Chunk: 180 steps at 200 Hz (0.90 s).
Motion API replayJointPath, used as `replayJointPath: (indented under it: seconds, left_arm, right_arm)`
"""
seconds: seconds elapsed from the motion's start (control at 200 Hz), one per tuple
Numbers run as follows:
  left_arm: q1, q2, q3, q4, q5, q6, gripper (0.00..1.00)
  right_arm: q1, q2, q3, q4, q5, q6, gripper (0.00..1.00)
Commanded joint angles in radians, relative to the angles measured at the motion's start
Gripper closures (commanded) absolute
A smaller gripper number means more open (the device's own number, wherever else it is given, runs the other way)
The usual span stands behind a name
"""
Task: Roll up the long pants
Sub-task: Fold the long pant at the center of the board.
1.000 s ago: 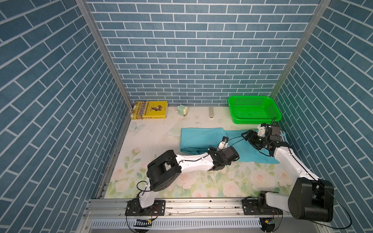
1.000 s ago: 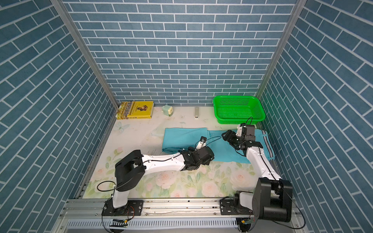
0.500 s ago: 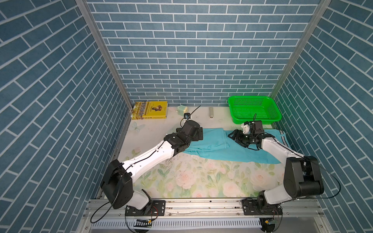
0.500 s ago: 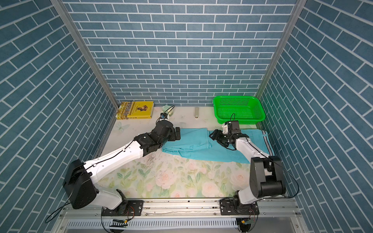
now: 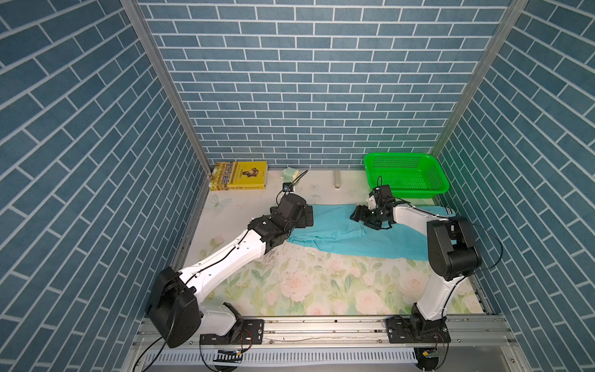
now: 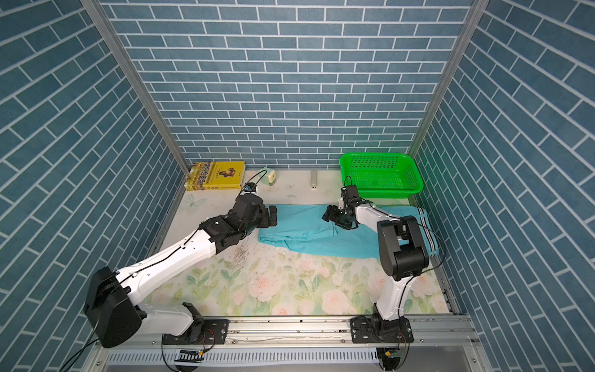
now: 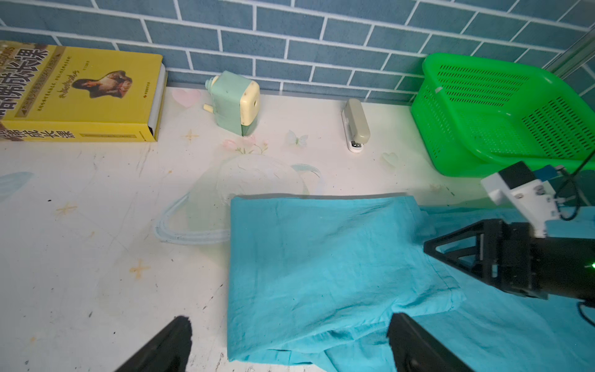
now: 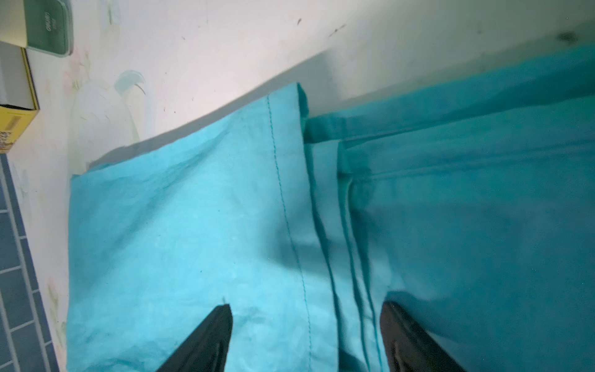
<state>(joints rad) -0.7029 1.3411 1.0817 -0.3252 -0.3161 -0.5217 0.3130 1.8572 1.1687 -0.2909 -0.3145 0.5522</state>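
Clearly, in both top views the long pants [image 5: 347,232] lie flat across the right half of the floral table [image 5: 289,283], just below the green basket [image 5: 399,154]. The striped waistband [image 6: 422,212] is at the right of the frame and a doubled-over fold at the left end. The left gripper [image 5: 307,216] sits at that fold near frame centre, and the right gripper [image 5: 355,215] hangs over the cloth a little to its right. A yellow book [image 5: 240,175], a pencil sharpener [image 5: 289,174] and a stapler [image 5: 337,178] line the back wall, apart from the cloth.

From the left wrist, the left gripper's fingers [image 7: 170,348] stand spread wide, straddling the folded edge of the pants [image 7: 322,257]. The jaws are released and grasp nothing.

From the right wrist, the right gripper [image 8: 306,306] is likewise parted and empty, its fingers either side of a stitched hem [image 8: 283,193] lying on the layer beneath.

The cloth looks thin, light and limp, and it creases easily, so it should bunch or slide rather than keep a shape. I judge the best hold is at the fold's two corners, one gripper each, pinching all layers together so the roll starts straight toward the waistband. A pinch on one layer alone would likely drag the layers apart.
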Motion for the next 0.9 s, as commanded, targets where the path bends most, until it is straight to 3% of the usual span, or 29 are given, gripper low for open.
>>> replayJointPath:
  seconds: [0.0,0.24,0.57,0.64,0.845,0.895]
  left_arm:
    - [0.013,-0.041,-0.017,-0.026,-0.011,0.017,0.00]
    - [0.019,-0.145,-0.020,-0.096,-0.055,0.007,0.00]
    - [0.019,-0.441,-0.184,-0.086,-0.131,0.008,0.00]
    - [0.019,-0.467,-0.196,-0.101,-0.156,0.013,0.00]
    - [0.019,-0.492,-0.203,-0.108,-0.160,0.024,0.00]
    - [0.019,-0.488,-0.200,-0.102,-0.158,0.026,0.00]
  right_arm:
    - [0.031,0.036,0.027,-0.050,0.061,-0.029,0.23]
    - [0.139,0.093,0.037,-0.033,0.068,0.018,0.26]
    - [0.357,0.182,0.201,0.010,0.060,0.165,0.64]
    - [0.387,0.199,0.248,0.018,0.058,0.189,0.70]
    - [0.432,0.218,0.450,-0.068,0.062,0.186,1.00]
    - [0.433,0.201,0.492,-0.106,0.070,0.168,1.00]
